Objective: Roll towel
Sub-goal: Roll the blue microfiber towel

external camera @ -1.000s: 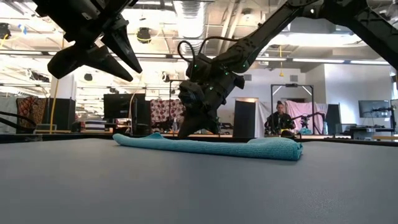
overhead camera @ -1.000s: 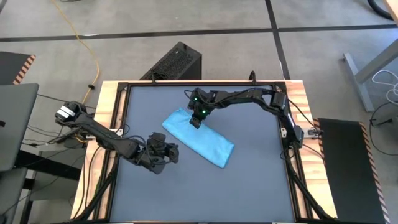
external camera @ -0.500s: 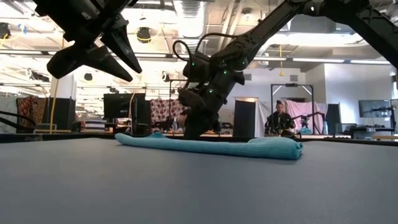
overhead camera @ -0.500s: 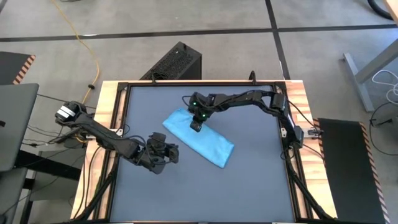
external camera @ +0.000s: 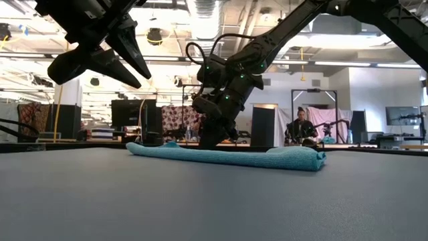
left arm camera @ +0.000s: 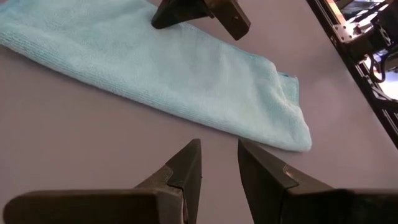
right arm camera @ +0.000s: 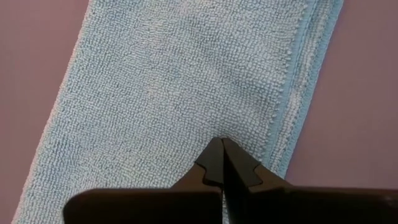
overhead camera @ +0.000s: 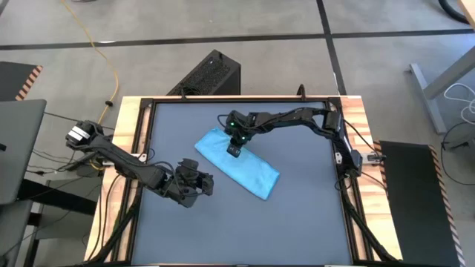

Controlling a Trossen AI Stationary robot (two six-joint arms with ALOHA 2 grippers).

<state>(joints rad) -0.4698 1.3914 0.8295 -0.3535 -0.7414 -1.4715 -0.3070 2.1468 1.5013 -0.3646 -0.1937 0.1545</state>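
Right now the towel (overhead camera: 237,164) lies flat in a long folded strip near the middle of the table (overhead camera: 297,222), slanting across it, and no part looks rolled yet. The right gripper (overhead camera: 233,150) is pressed down on the towel near its far end, with its fingers squeezed tight together and nothing caught between them. The left gripper (overhead camera: 202,182) waits just beside the towel's long edge, up off the table, its fingers (left arm camera: 186,168) a little apart and holding nothing. I think the rolling is only about to start; next, one end needs to be lifted or pushed over so it curls. The tabletop is dark grey and bare. Far behind it is a big workshop with ceiling lights, screens and a person (external camera: 300,130) sitting.
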